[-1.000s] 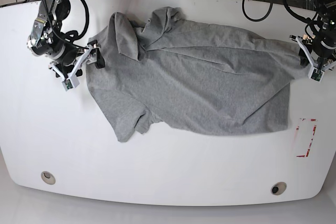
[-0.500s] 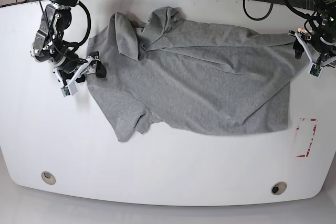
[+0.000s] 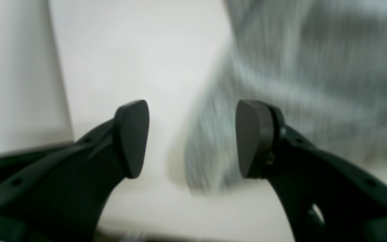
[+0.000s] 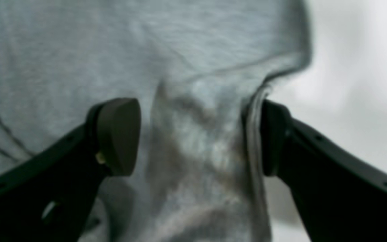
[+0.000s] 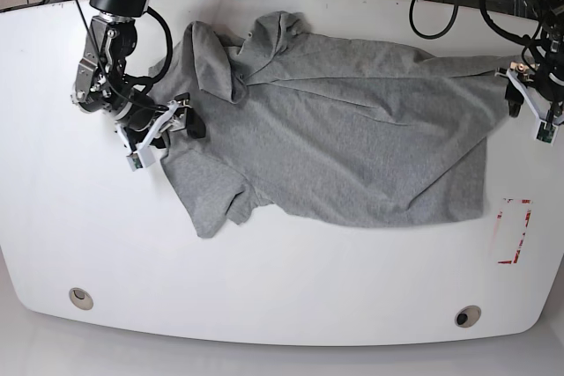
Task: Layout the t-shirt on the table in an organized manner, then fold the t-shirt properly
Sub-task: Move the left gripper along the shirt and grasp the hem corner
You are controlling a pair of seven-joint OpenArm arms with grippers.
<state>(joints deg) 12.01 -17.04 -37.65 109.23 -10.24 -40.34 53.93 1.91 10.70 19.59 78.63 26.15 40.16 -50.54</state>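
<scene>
Layout step: t-shirt (image 5: 335,129) rumpled on desk (image 5: 282,279); both arms' jaws apart, unclamped. Next: regrasp edges, spread flat.

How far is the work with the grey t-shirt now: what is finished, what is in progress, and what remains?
Done: the heather-grey cotton t-shirt lies mostly spread on the glossy white table.
In hand: the right gripper stands open around a bunched edge of the cloth; the left gripper is open at the opposite edge, holding nothing.
Left: the upper sleeve and collar area are still crumpled, and no fold has been made.
</scene>
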